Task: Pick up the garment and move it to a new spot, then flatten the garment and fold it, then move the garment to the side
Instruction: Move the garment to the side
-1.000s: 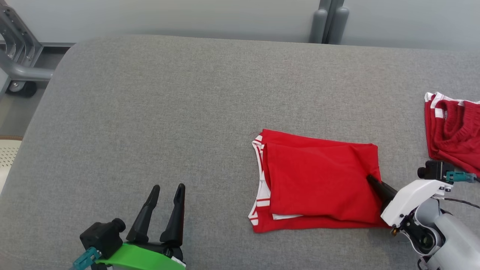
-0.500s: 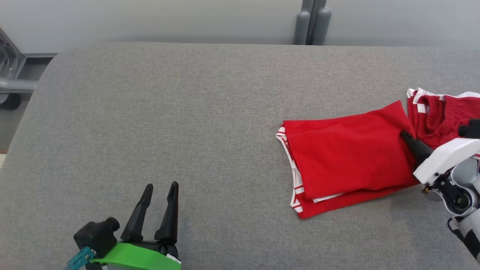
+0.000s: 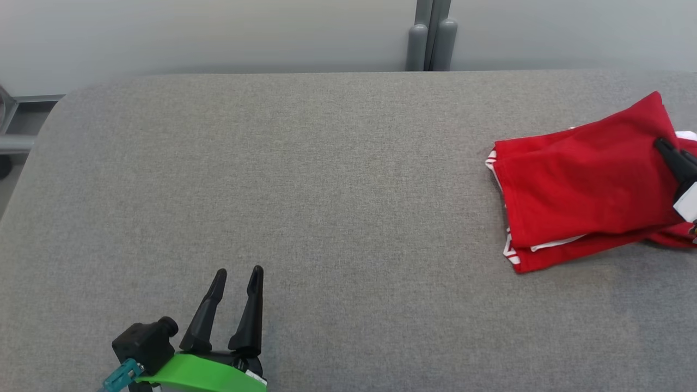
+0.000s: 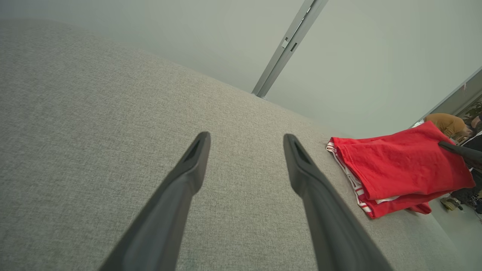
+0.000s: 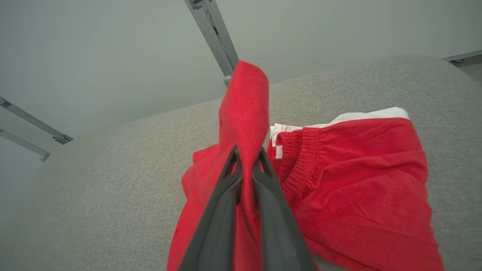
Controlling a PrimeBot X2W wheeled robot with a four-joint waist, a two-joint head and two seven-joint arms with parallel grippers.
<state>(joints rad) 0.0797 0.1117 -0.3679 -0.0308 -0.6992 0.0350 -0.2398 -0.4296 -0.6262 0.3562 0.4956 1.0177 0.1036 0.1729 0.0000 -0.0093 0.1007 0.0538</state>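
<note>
While the right gripper [image 5: 248, 152] is clamped on the right edge of the folded red garment [image 3: 577, 179], the pinched fabric stands up past its two dark fingertips, as the right wrist view shows. In the head view this gripper enters from the right edge, its fingers pressed together on the cloth partway along the garment's right edge. The garment's remaining layers rest on the grey padded surface [image 3: 326, 190] near its right end, folded into a rough rectangle with white-striped trim along the left and lower edges. A second red garment [image 5: 357, 169], with an elastic waistband and a white band, lies just beside the gripped one on the right; in the head view the folded piece partly covers it. The left gripper [image 3: 238, 271] sits at the lower left of the head view, well apart from both garments, on a green wrist housing. Its fingers are spread and hold nothing, and the left wrist view shows bare grey fabric between them. A pale wall [image 3: 218, 32] and a grey post [image 3: 430, 38] stand behind the surface.
</note>
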